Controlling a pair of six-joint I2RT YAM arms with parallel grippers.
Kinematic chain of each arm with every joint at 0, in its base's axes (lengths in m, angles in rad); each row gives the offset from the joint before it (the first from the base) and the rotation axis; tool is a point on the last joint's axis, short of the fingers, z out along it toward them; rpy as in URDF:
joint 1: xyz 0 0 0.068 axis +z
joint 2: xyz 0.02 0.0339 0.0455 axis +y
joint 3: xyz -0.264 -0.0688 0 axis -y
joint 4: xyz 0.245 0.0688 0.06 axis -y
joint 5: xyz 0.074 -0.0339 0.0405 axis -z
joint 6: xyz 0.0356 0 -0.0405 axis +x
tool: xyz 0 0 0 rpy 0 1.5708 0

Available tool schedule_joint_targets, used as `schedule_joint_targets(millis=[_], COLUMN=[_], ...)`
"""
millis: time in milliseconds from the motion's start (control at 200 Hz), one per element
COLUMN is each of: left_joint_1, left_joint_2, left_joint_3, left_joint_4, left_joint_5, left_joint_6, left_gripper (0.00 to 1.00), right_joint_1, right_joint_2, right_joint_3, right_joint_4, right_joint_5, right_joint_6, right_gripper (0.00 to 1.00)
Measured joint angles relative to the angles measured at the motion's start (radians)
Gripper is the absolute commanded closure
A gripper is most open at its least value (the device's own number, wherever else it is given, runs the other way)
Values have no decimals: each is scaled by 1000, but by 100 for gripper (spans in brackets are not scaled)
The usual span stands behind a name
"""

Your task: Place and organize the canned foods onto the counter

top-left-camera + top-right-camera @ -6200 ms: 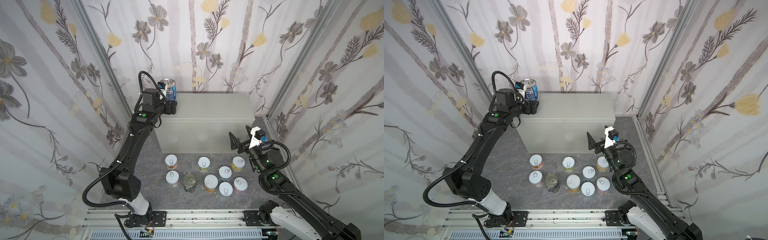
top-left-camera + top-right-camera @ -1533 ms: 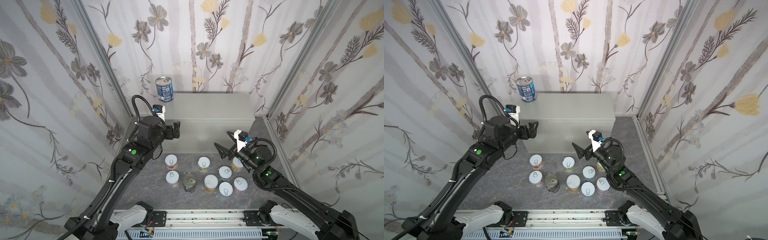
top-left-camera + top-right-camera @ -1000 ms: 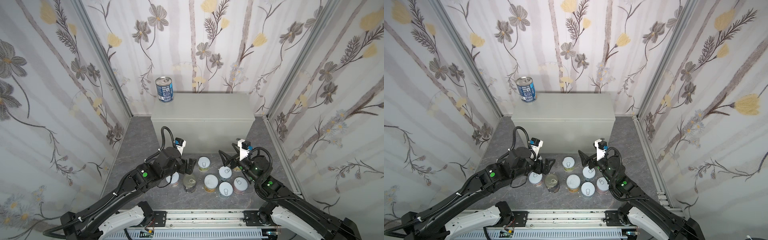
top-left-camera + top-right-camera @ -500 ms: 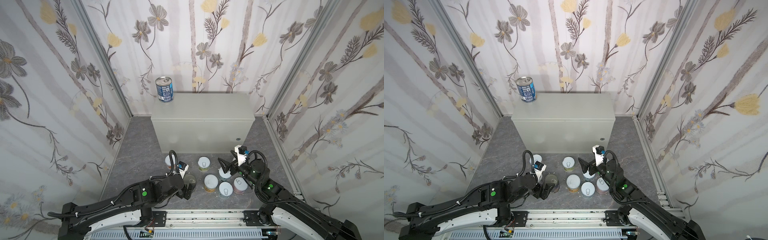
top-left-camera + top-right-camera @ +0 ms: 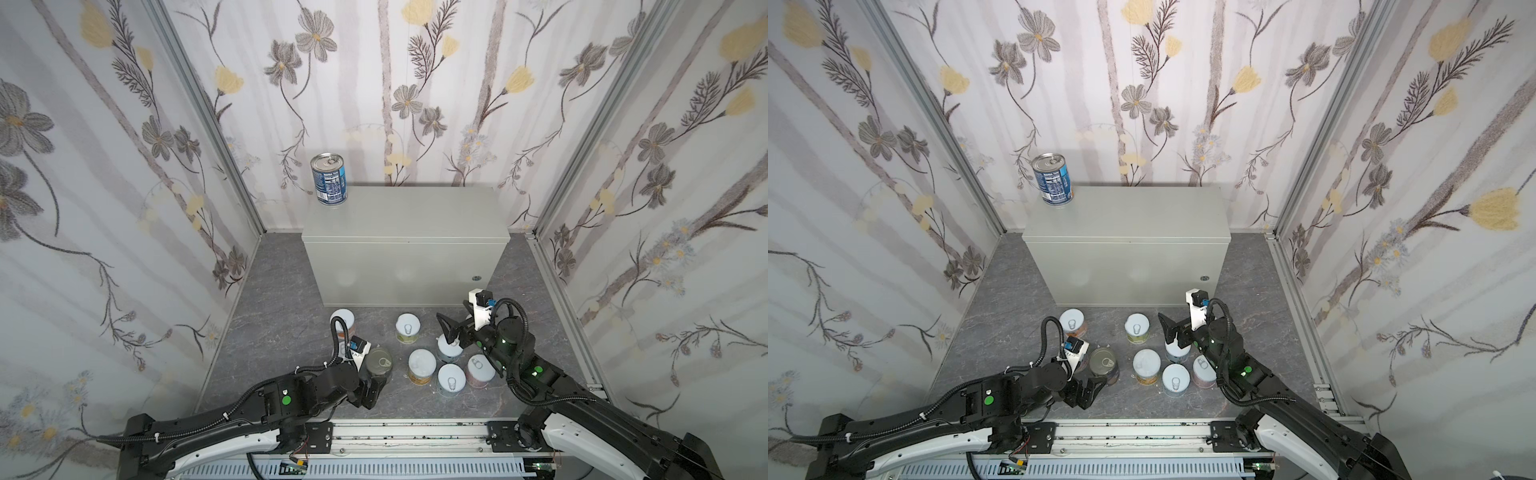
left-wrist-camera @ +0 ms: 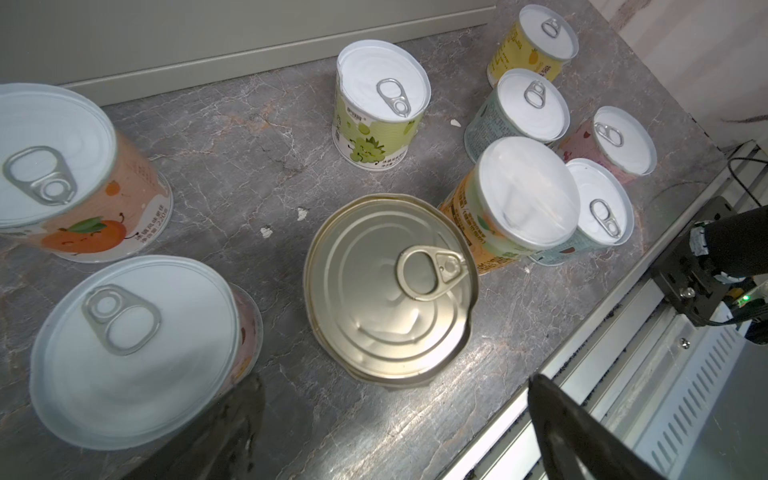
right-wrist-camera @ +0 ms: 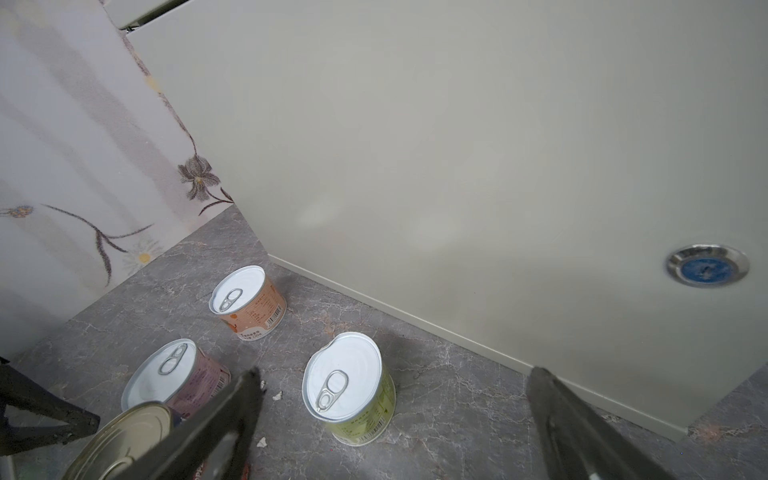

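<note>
One tall dark-blue can [image 5: 329,178] [image 5: 1052,179] stands on the back left corner of the light-grey counter [image 5: 405,220] [image 5: 1129,216]. A second tall can with a bare metal lid [image 5: 379,365] [image 5: 1104,363] [image 6: 390,286] stands on the floor among several short white-lidded cans. My left gripper [image 5: 374,395] [image 5: 1090,390] [image 6: 392,381] is open, low at that can's near side, and holds nothing. My right gripper [image 5: 455,328] [image 5: 1177,332] [image 7: 394,374] hangs open and empty over the right-hand cans, facing a green-labelled can [image 5: 408,328] [image 7: 349,386].
An orange-labelled can [image 5: 343,322] [image 7: 247,303] stands close to the counter's front. The counter's front has a round lock [image 5: 476,277] [image 7: 706,266]. Flowered walls close in the dark marbled floor [image 5: 282,316] on three sides. A metal rail [image 5: 395,432] runs along the front.
My left arm has come down from the counter to the floor cans and now sits nearer the front rail, beside the metal-lidded can. The right gripper has sunk slightly.
</note>
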Motion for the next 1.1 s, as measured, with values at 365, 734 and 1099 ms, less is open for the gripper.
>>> schedule_joint_targets(millis=[365, 734, 1099], left_joint_1=[-1, 0, -1], left_joint_2=[-10, 102, 163], left_joint_3=[-132, -192, -241], left_joint_4=[183, 387, 553], left_joint_5=[-81, -108, -188], left_joint_6=[60, 169, 209], left_gripper=[0, 0, 0], right_joint_1=[1, 2, 4], right_joint_2=[-3, 13, 26], right_joint_3=[-1, -11, -10], right_joint_4=[1, 9, 26], right_joint_5=[11, 29, -5], right_joint_6=[0, 0, -13], right_gripper=[0, 0, 0])
